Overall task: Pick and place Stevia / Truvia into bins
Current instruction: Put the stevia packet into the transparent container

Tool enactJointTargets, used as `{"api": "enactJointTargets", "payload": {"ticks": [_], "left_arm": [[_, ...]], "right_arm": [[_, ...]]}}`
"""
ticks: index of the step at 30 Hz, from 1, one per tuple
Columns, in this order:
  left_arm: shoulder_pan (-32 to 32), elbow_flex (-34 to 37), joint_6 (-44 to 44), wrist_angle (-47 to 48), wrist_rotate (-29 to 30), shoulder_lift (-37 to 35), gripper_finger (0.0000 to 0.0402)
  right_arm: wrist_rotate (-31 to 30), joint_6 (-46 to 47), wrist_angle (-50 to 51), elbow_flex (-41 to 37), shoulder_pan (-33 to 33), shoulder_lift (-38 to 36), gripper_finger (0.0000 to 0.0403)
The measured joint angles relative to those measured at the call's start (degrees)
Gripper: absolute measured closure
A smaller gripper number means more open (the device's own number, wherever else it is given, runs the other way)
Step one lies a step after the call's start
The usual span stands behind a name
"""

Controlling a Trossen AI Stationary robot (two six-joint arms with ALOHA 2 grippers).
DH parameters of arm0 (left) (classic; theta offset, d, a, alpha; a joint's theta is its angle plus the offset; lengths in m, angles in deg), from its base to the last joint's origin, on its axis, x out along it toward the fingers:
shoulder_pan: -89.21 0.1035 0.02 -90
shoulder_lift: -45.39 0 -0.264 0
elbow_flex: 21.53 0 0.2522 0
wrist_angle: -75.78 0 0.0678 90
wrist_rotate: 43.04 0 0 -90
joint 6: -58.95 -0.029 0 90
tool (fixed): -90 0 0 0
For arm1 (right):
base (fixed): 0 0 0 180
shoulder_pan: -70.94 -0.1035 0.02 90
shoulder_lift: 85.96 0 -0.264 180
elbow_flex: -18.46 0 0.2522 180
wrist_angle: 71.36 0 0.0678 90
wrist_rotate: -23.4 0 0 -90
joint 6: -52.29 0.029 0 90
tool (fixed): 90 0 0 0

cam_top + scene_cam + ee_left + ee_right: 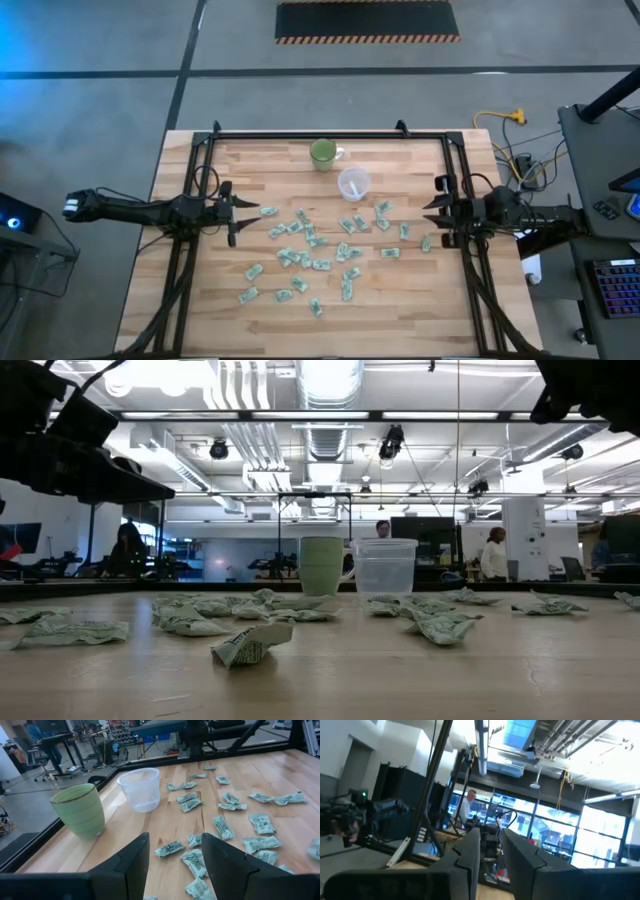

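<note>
Many pale green and white sachets (pixel 312 250) lie flat and scattered over the middle of the wooden table; they also show in the low view (pixel 250 644) and the left wrist view (pixel 222 827). The clear plastic cup (pixel 354 183) stands upright on its base toward the far edge, seen too in the low view (pixel 385 565) and the left wrist view (pixel 140 789). My left gripper (pixel 250 211) hovers open at the left edge of the sachets, its fingers (pixel 175 845) pointing toward them. My right gripper (pixel 430 212) hovers to the right of the sachets, tipped upward, with a narrow gap between its fingers (pixel 491 837).
A green mug (pixel 323 153) stands left of and beyond the cup, near the far edge (pixel 80 810). A black frame runs along the table's left, right and far sides (pixel 310 134). Bare wood lies along the near edge (pixel 330 335). People stand in the room beyond (pixel 494 555).
</note>
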Motion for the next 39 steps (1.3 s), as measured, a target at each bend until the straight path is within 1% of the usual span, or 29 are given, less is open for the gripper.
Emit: {"api": "enactJointTargets", "payload": {"ticks": [3,9,20,27,35,36,37,39], "left_arm": [[0.0,0.0,0.2,-0.5,0.0,0.0,0.0237],[0.0,0.0,0.2,-7.2,-0.2,0.0,0.0237],[0.0,0.0,0.2,-15.0,-0.2,0.0,0.0237],[0.0,0.0,0.2,-14.0,-0.1,1.2,0.0237],[0.0,-0.1,0.2,-13.5,0.3,7.2,0.0237],[0.0,-0.4,0.2,-11.6,0.7,8.0,0.0237],[0.0,-1.0,0.2,-7.7,2.1,8.8,0.0237],[0.0,-3.9,0.7,-0.7,7.0,11.4,0.0237]], "right_arm": [[0.0,-0.1,-0.2,0.0,0.0,0.0,0.033],[0.0,0.1,-0.2,0.0,0.0,0.0,0.033],[0.0,10.5,0.0,0.0,0.0,0.0,0.033],[0.0,9.3,2.6,0.0,0.0,0.0,0.033],[0.0,6.0,2.6,0.0,0.0,0.1,0.033],[0.0,5.7,2.6,0.0,0.0,0.1,0.033],[0.0,5.1,2.6,0.0,0.0,0.1,0.033],[0.0,3.6,2.6,0.0,0.0,0.4,0.033]]}}
